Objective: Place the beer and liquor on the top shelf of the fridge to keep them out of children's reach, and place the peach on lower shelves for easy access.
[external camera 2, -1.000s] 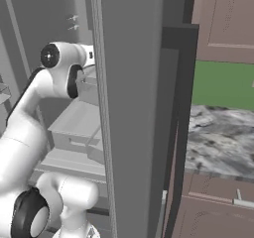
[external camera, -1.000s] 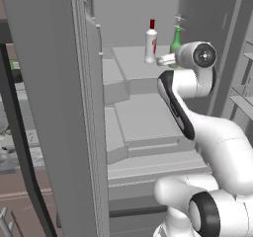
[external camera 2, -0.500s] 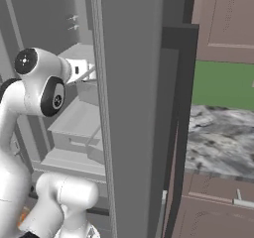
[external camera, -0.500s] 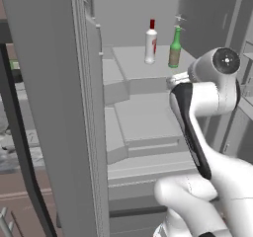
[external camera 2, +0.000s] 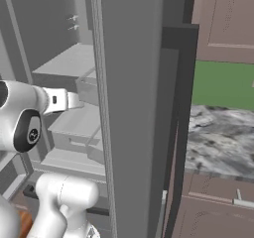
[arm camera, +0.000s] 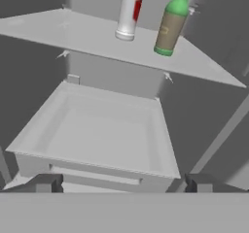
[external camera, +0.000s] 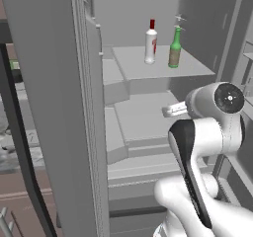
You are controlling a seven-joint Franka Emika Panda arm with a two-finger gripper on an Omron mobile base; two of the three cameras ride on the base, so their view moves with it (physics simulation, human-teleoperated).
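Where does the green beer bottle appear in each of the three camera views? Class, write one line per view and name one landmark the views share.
Left base view: the beer stands upper centre-right on the top shelf, right of the liquor.
Right base view: I cannot find the beer here.
Hand view: the beer stands top centre-right, again right of the liquor.
Shared landmark: the top shelf.

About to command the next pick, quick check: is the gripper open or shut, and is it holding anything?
Gripper: open, fingers spread wide, holding nothing.
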